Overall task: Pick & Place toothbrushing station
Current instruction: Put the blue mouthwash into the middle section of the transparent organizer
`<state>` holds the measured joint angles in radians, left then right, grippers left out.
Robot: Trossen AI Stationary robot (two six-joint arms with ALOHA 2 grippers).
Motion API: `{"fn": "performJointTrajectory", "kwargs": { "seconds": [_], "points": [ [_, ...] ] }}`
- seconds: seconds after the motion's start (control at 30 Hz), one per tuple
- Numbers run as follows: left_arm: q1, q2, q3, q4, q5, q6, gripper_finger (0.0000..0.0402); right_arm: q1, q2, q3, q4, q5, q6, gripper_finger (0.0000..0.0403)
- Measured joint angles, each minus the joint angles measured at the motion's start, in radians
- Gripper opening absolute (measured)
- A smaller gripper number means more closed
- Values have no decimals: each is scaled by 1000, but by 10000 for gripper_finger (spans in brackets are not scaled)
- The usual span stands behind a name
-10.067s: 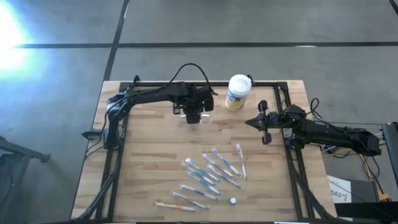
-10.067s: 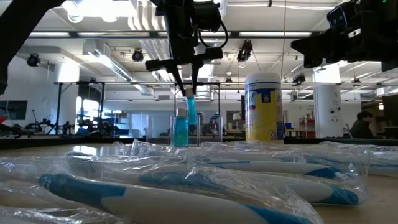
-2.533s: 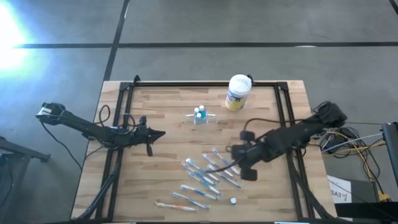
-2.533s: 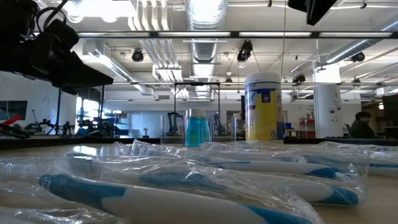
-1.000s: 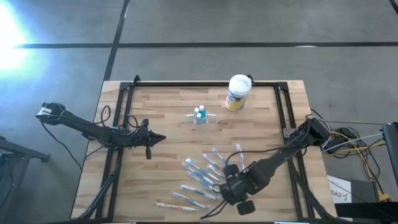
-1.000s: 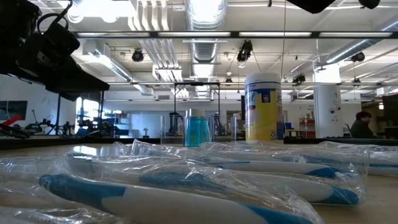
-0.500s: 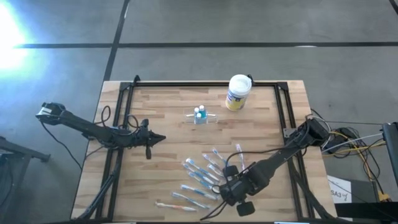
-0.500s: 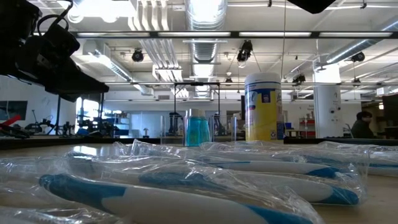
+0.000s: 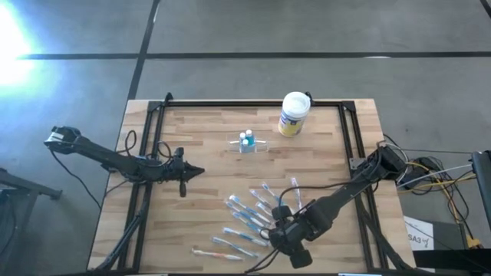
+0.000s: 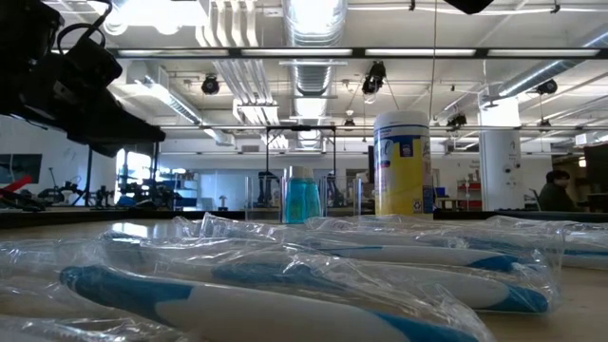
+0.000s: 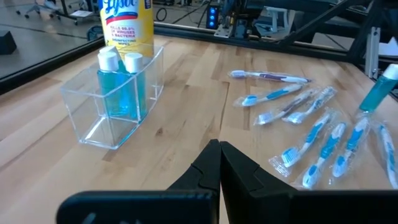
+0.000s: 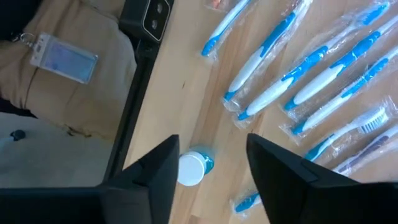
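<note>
Right gripper: fingers spread over small bottle, near tabletop front edge | Left gripper: fingers pressed together, left side | Station: three blue bottles inside

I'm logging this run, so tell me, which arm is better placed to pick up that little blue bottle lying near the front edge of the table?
Right. The right gripper hangs open over the small bottle, which shows between its fingers. The left gripper is shut and waits far off at the table's left side.
</note>
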<state>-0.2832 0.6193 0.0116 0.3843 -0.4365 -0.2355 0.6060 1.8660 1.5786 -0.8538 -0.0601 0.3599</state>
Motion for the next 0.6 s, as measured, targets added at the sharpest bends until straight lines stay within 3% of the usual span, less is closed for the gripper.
{"fn": "performJointTrajectory", "kwargs": {
  "seconds": [0.6],
  "points": [
    [0,0,0,-12,2,-1,5,17,1,-43,5,8,28,245]
  ]
}}
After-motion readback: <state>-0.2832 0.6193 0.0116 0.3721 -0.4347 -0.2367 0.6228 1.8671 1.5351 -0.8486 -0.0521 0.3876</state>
